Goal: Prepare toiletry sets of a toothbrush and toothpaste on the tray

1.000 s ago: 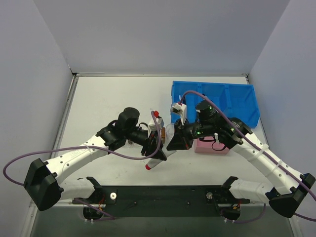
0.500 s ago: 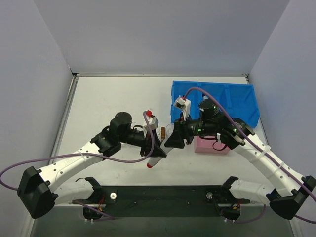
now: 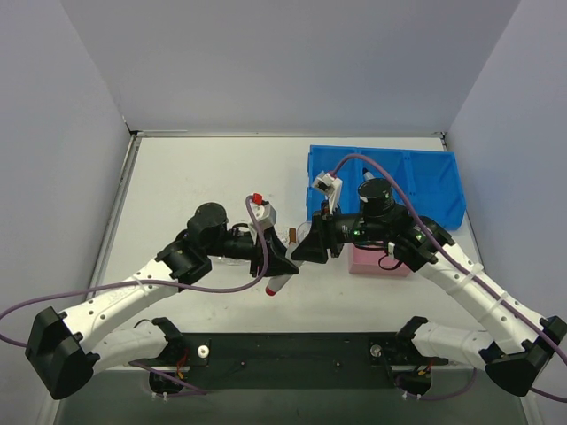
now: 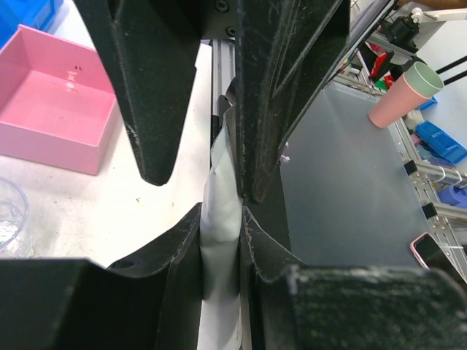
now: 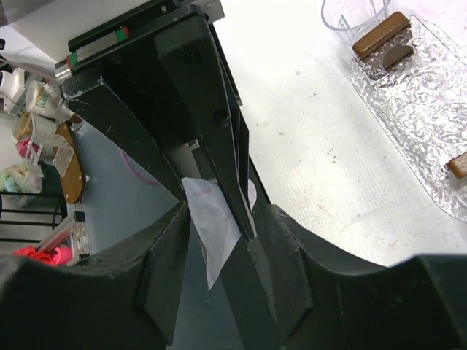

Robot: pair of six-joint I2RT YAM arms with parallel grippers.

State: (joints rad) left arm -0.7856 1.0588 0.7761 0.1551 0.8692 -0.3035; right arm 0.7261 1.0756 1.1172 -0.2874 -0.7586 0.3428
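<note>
A white toothpaste [image 3: 276, 282] tube with a red cap hangs well above the table in the top external view. My left gripper [image 3: 285, 263] is shut on it. The left wrist view shows the toothpaste [image 4: 221, 248] pinched flat between my left gripper [image 4: 221, 215] fingers. My right gripper [image 3: 301, 252] faces it nose to nose and stands open, its fingers [image 4: 139, 87] either side of the tube. In the right wrist view my right gripper [image 5: 226, 211] straddles the tube's crimped end [image 5: 211, 219] without pressing it. The clear textured tray [image 5: 430, 124] lies beyond. No toothbrush is in view.
A pink box [image 3: 381, 261] sits under the right forearm, and a blue compartmented bin [image 3: 399, 177] stands behind it. A clear cup [image 5: 354, 14] and small brown blocks [image 5: 381, 35] are at the tray's end. The table's front edge is well below the grippers.
My right gripper has opened off the tube and its arm has lifted slightly. The left arm has drawn back to the left while still gripping the tube.
</note>
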